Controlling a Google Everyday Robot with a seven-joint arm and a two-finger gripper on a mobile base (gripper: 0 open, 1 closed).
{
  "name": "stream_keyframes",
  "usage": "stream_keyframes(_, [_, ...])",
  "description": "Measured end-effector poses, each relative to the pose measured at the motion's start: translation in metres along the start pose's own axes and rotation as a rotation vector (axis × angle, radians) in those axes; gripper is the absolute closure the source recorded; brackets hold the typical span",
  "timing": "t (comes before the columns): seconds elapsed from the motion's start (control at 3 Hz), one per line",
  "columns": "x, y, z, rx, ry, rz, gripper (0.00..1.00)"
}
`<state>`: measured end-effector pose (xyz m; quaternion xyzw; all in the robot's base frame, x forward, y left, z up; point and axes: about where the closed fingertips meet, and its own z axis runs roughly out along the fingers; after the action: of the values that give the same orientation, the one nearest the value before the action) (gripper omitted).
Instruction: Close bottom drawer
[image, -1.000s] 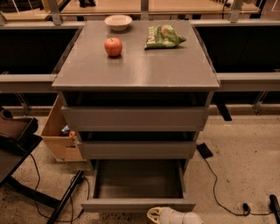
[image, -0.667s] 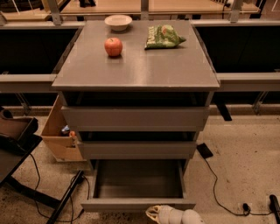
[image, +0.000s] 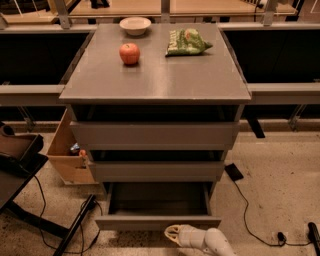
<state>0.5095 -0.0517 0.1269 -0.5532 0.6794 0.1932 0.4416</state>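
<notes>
Camera view: the hand (image: 173, 234) (open or clenched, I cannot tell) sits just before the pulled-out bottom drawer (image: 157, 222) directly ahead; best press mid-panel, pushing straight to avoid skew.

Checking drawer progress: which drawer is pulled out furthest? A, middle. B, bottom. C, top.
B: the bottom drawer juts out with its tray interior exposed, and the gripper sits low, just in front of its front panel.
</notes>
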Motion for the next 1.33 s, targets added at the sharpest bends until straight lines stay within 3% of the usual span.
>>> stream_keyframes(0.67, [0.005,-0.058,0.018,0.015,0.005,-0.043,1.00])
stream_keyframes(1.33, [0.008,-0.078,0.017,0.034,0.017,-0.055,1.00])
